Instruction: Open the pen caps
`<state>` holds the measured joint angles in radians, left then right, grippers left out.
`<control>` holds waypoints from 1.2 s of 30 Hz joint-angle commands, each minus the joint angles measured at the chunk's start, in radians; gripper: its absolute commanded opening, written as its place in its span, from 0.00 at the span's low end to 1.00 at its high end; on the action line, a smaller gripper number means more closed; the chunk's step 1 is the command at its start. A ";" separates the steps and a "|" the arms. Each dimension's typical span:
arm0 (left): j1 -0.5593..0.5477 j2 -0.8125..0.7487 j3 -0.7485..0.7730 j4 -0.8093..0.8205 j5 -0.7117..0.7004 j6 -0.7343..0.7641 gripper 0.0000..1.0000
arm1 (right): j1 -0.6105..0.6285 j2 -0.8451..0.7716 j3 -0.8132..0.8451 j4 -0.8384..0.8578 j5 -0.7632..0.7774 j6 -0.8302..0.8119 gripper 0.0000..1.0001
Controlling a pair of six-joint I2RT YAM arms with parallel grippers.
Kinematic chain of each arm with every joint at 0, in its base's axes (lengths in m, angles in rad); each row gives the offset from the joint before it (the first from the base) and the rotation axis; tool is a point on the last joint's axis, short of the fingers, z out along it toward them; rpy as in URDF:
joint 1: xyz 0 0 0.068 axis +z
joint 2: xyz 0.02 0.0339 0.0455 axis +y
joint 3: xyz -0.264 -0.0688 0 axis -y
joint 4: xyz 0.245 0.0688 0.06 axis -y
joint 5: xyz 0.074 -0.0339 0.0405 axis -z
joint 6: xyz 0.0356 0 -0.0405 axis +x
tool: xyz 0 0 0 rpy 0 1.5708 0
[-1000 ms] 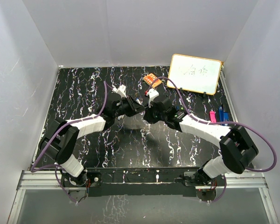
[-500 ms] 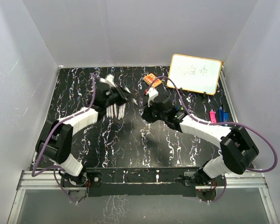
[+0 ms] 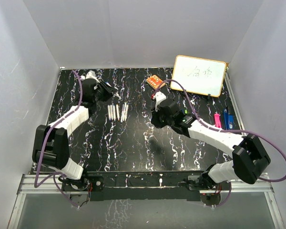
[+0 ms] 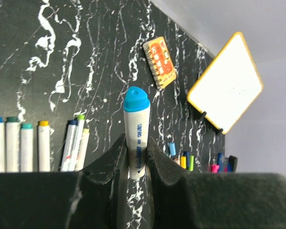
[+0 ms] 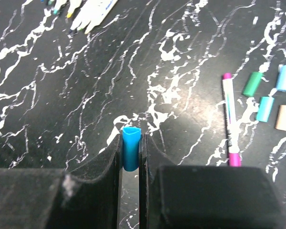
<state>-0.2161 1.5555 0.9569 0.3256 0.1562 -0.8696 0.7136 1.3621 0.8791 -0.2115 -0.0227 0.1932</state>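
The left gripper clamps a blue marker; the right gripper pinches a blue cap; lay each gently beside its kind.

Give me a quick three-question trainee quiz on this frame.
1. True or false: the right gripper is shut on a blue cap.
2. What does the left gripper hold? A) white marker B) spoon C) nothing
3. Fill in: seen from above, the whiteboard stands at the far ___ corner.
Key: 1 true; 2 A; 3 right.
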 commanded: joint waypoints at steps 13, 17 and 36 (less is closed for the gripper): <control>0.129 0.034 0.174 -0.537 0.252 0.347 0.00 | -0.102 0.132 0.178 -0.072 0.159 0.021 0.00; 0.131 0.026 0.166 -0.599 0.162 0.379 0.00 | -0.112 0.128 0.180 -0.075 0.161 0.019 0.00; 0.195 0.140 0.066 -0.566 0.167 0.399 0.10 | -0.167 0.134 0.199 -0.103 0.170 0.003 0.00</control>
<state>-0.0326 1.6932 1.0332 -0.2409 0.3180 -0.4843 0.5591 1.5074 1.0313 -0.3412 0.1318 0.2081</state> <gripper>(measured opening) 0.145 0.110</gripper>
